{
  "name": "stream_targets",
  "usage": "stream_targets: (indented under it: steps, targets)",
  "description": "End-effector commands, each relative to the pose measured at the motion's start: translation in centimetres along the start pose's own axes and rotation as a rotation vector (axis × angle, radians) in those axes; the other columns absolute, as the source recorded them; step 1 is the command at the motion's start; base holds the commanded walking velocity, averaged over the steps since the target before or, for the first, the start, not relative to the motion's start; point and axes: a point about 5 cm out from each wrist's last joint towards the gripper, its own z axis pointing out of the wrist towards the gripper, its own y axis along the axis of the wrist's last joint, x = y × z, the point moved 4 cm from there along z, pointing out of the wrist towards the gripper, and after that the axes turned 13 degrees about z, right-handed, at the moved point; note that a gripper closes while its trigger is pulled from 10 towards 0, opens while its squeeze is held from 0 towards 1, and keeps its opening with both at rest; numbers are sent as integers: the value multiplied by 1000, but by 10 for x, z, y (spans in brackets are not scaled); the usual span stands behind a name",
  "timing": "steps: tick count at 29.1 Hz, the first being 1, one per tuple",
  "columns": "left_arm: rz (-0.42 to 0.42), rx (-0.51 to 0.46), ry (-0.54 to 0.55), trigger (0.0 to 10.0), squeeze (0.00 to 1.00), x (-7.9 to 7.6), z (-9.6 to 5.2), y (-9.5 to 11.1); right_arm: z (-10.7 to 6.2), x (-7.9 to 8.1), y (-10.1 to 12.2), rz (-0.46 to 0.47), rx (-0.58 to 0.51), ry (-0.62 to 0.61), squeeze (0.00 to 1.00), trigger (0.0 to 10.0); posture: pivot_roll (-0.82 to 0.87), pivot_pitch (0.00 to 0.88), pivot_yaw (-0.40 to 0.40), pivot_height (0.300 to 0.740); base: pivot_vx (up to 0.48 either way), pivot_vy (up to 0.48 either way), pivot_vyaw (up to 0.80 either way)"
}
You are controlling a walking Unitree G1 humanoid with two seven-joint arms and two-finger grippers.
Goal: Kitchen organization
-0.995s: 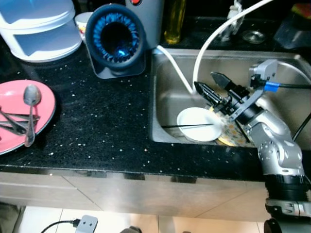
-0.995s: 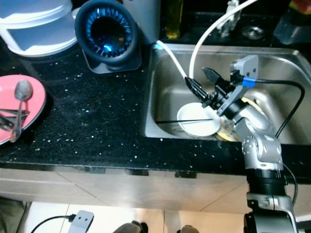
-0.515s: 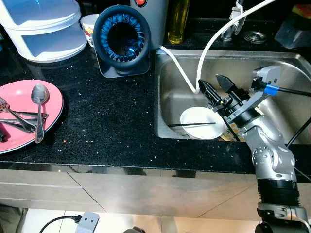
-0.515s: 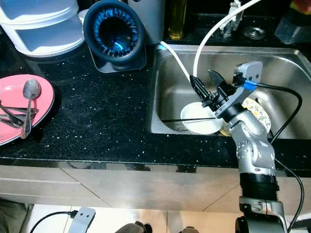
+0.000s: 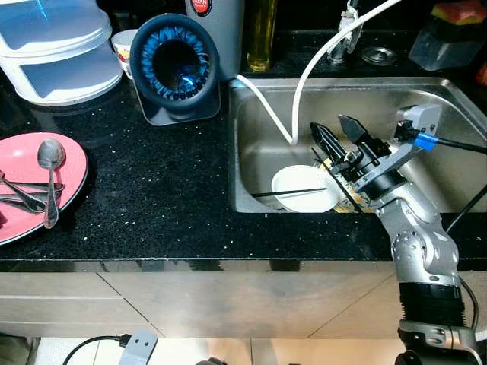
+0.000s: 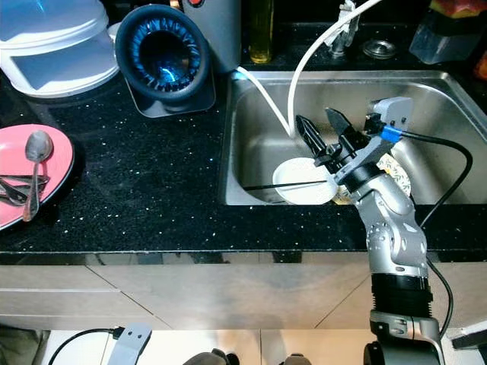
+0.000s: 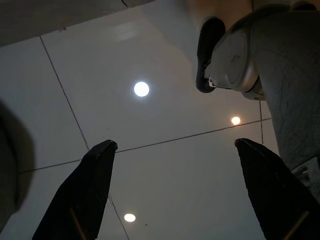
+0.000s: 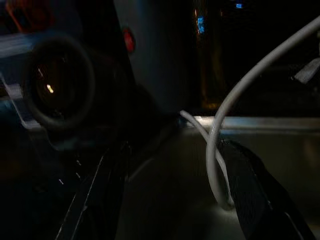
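Observation:
My right gripper (image 5: pixel 335 133) is open above the steel sink (image 5: pixel 259 114), its two black fingers spread over the left part of the basin. Just below it a white bowl (image 5: pixel 303 188) lies in the sink with a thin dark chopstick (image 5: pixel 285 192) across its rim. A yellow patterned plate (image 6: pixel 395 173) lies under my wrist. In the right wrist view the fingers (image 8: pixel 105 190) point toward the white hose (image 8: pixel 225 130). My left gripper (image 7: pixel 175 185) hangs open over the tiled floor (image 7: pixel 150 130).
A pink plate (image 5: pixel 23 194) with a spoon (image 5: pixel 50 171) and other cutlery sits at the counter's left edge. A blue-lined round appliance (image 5: pixel 175 65), a white lidded container (image 5: pixel 57 46), a bottle (image 5: pixel 261 34) and the faucet (image 5: pixel 346 30) line the back.
The camera has shifted, so the whole scene sits slightly differently. My right gripper has moved a little sideways above the bowl and stays open.

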Motion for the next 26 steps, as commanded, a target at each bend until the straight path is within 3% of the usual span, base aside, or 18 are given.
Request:
stream_targets:
  steps: [1, 5, 26]
  targets:
    - [0, 33, -13, 10000, 0, -4, -1, -9, -3, 3, 3, 19, -28, 11, 0, 10000, 33, 103, 20, 740, -255, 0, 0]
    - [7, 31, -16, 10000, 0, -4, 0, -8, -2, 11, 6, 51, -51, 55, 0, 10000, 32, 99, 19, 740, -264, 0, 0]
    - [13, 18, -13, 10000, 0, -4, 1, -2, 0, 18, -5, 39, -11, 79, 0, 10000, 35, 95, 15, 740, -255, 0, 0]
